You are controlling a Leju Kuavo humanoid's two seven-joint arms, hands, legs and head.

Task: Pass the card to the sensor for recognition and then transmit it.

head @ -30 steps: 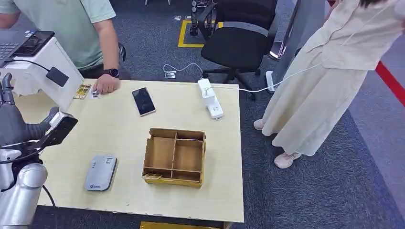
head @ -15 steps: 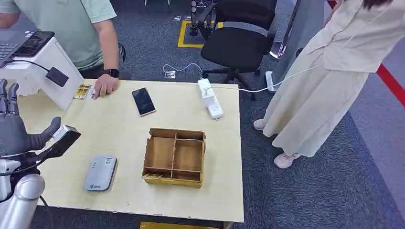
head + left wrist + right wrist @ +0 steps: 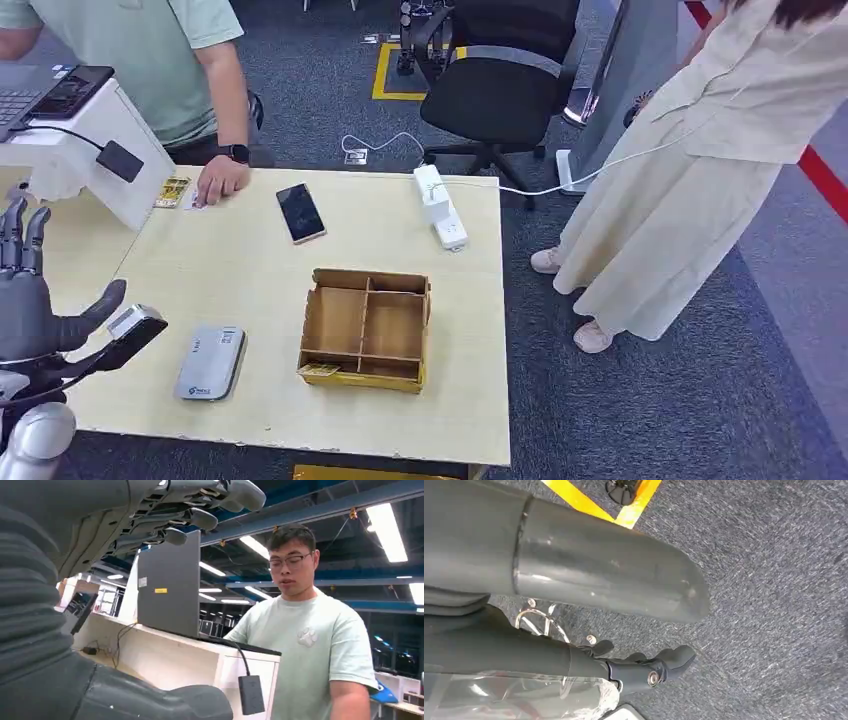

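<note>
While a person's hand (image 3: 222, 180) rests beside the card (image 3: 172, 191), left hand (image 3: 35, 305) hovers with fingers spread wide, empty; right hand (image 3: 644, 667) hangs, open and empty.

Left hand (image 3: 35, 300) cut off by the head view's left edge; arm partly out of frame. Card (image 3: 172, 191) near person's hand (image 3: 222, 180): print too small to read. Small item in cardboard box (image 3: 366, 328) front-left compartment unclear. Grey sensor (image 3: 211, 362) label illegible. Laptop (image 3: 20, 95) cropped at edge. Right hand (image 3: 574, 580) fingers visible in right wrist view, open and empty.
</note>
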